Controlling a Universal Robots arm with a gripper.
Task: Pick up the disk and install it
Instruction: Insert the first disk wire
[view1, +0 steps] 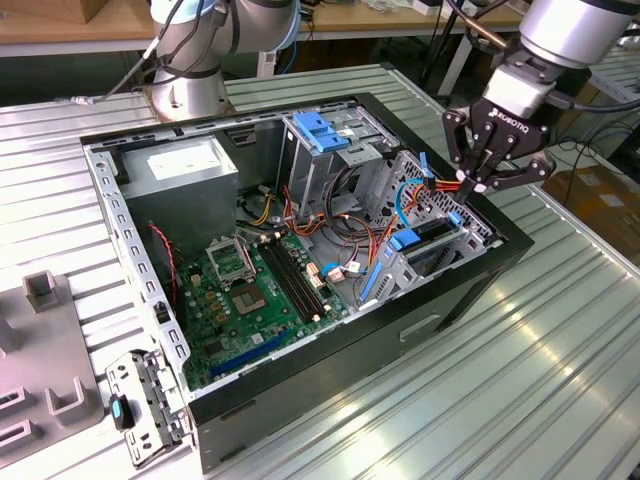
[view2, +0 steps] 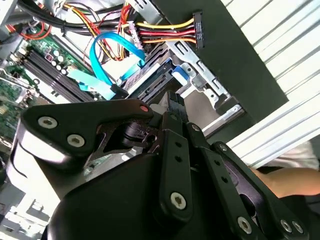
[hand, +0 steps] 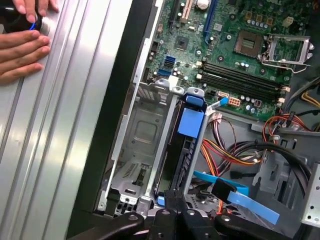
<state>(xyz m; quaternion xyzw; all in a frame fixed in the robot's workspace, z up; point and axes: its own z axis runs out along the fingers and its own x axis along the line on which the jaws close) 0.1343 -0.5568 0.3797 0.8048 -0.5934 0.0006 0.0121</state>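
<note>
now the tool (view1: 470, 183) is shut at the end of the disk (hand: 176, 165), which stands edgewise in the drive bay (hand: 142, 145).

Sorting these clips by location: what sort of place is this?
Probably a robotics lab or workshop. An open computer case lies on a ribbed metal table, a robot arm is mounted on that table, and wooden benches with cables stand behind.

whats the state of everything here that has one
case, open, lying on its side
disk, on edge in a bay slot
bay beside it, empty
ram slots, empty
power plug, unplugged
blue cable, one end loose
gripper, at the disk's end
</note>
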